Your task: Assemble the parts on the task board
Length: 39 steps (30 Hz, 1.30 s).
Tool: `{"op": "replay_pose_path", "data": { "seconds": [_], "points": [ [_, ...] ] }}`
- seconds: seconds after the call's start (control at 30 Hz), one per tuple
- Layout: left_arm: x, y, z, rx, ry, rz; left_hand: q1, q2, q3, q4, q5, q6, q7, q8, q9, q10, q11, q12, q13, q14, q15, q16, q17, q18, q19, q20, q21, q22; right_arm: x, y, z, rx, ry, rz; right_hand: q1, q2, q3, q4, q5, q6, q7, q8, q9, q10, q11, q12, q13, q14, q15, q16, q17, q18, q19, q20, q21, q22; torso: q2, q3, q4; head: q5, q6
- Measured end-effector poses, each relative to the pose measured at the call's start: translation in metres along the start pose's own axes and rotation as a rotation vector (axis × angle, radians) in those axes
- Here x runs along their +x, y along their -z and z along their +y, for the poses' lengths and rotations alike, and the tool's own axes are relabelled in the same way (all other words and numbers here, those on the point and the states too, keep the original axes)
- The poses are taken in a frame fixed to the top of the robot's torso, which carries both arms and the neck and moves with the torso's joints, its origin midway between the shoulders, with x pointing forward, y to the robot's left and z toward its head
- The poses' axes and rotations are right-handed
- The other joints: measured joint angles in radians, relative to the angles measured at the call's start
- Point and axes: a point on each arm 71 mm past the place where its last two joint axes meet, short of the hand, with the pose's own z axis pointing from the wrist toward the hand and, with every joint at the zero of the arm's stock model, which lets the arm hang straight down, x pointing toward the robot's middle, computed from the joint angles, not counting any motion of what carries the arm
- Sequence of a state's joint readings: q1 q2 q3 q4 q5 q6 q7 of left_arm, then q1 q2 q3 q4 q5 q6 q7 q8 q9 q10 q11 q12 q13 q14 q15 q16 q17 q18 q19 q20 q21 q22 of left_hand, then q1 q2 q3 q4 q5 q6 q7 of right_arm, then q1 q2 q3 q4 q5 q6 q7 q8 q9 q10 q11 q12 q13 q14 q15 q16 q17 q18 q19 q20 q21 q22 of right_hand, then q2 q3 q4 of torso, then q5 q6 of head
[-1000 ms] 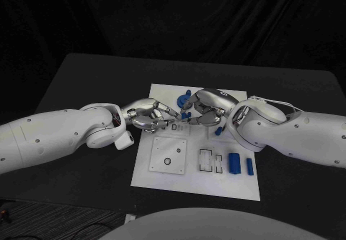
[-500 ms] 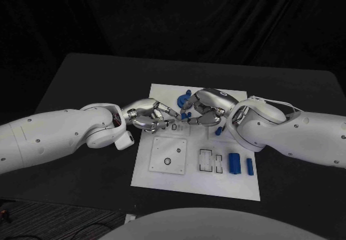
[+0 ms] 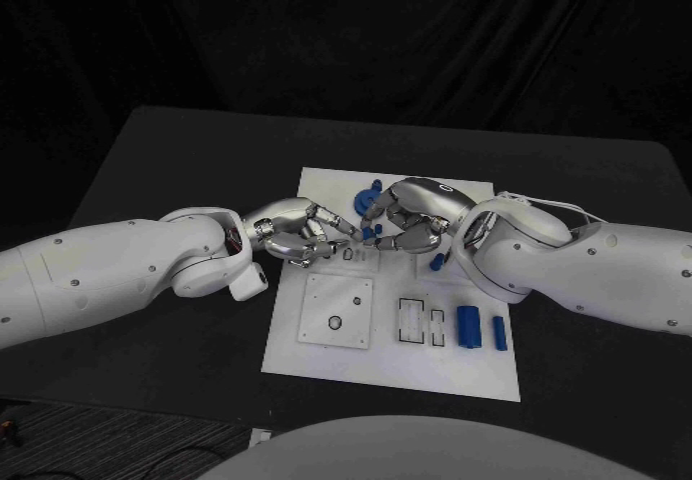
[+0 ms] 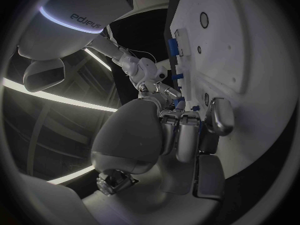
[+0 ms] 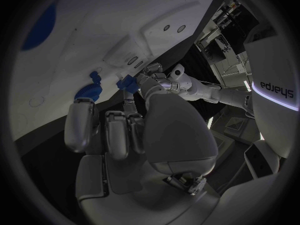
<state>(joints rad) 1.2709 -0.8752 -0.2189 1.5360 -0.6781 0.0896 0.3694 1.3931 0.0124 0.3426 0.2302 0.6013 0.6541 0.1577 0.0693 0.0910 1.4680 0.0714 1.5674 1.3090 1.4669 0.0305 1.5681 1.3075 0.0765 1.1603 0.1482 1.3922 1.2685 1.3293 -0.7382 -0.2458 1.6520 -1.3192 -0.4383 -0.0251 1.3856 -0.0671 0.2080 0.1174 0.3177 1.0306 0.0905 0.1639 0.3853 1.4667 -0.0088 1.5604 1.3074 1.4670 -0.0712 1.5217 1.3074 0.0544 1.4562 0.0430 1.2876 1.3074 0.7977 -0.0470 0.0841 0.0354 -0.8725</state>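
Meeting fingertip to fingertip over upper middle of white plastic task board: left hand part open, right hand pinching small blue part, long axis unclear, between them.

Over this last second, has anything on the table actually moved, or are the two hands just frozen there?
Almost nothing visibly changed. The left hand and right hand stay close together over the far half of the task board, fingers meeting around a small blue part. The two loose blue parts near the board's right edge lie where they were.
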Motion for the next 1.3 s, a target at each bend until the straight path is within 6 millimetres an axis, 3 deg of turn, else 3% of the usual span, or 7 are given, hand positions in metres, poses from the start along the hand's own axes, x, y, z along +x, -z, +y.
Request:
{"op": "replay_pose_path", "data": {
  "seconds": [0.57,1.3],
  "points": [
    [-0.0001,0.0004,0.0006,-0.002,-0.001,0.0,0.0,0.0,0.0,0.0,0.0,-0.004,0.0,-0.004,0.0,0.0,0.0,0.0,0.0,0.0,0.0,0.0,0.0,0.0,0.0,0.0,0.0,0.0,0.0033,0.0,-0.0016,0.01,-0.001,0.021,0.0,0.0,-0.001,0.001,0.002,0.0,0.0,0.0,0.001,0.0,0.007,0.0,0.0,-0.003,0.003,-0.004,0.0,0.0,-0.004,0.004,-0.005,0.0,-0.001,0.0004,0.0008,0.002,0.0],
    [0.0021,-0.0037,-0.0032,0.016,0.002,0.008,0.0,0.0,0.0,0.0,0.0,-0.009,-0.006,-0.008,-0.003,0.0,0.0,0.0,0.0,0.0,0.0,0.0,0.0,0.0,0.0,0.0,0.0,0.0,0.0086,-0.0021,0.0013,0.007,-0.004,0.048,0.007,-0.007,0.008,-0.005,0.054,-0.002,-0.002,-0.012,0.002,0.0,0.007,0.0,0.0,-0.001,0.006,-0.004,0.0,0.0,-0.004,0.004,-0.005,0.001,0.001,0.0008,0.0001,0.004,0.0]
  ]
}}
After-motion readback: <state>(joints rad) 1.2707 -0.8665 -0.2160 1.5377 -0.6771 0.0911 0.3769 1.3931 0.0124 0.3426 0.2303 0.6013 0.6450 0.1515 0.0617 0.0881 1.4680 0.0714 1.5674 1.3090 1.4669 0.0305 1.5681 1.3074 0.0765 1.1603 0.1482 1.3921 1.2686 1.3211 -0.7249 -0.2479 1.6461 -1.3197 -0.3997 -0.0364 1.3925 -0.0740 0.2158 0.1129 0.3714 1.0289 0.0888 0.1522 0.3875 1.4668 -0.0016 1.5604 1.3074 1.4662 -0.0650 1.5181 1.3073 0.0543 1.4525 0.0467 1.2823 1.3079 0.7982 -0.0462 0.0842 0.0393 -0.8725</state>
